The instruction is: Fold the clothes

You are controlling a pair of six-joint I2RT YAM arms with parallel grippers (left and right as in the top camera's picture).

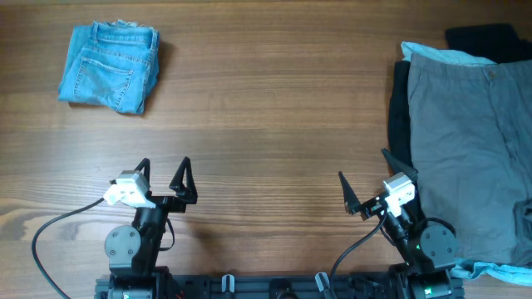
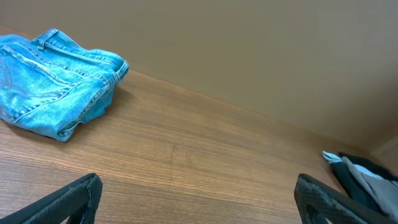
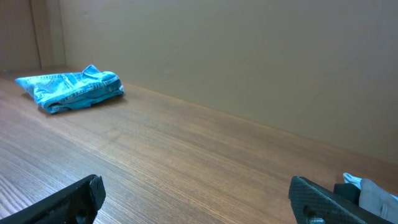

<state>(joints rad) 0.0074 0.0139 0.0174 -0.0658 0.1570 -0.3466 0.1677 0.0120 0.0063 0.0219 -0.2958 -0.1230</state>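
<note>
The left gripper [image 1: 164,170] and right gripper [image 1: 363,181] hover wide open and empty at the near edge. The grey shorts [image 1: 474,149] top the pile at right, and the denim shorts [image 1: 110,66] lie folded far left. A deep pinch could snag the black shorts [image 1: 401,108] beneath, dragging 2 layers.

A robot test bench, most likely in a lab, is shown. The overhead view is filled by a wood-grain table [image 1: 266,108]. A left arm [image 1: 135,232] at lower left and a right arm [image 1: 420,237] at lower right are mounted on a dark rail [image 1: 249,289] along the bottom edge, with a black cable [image 1: 36,241] looped beside. A plain beige wall [image 3: 249,62] is seen behind the table. Folded denim shorts [image 1: 110,66] at upper left and piled clothes [image 1: 465,141] at right are laid out.
</note>
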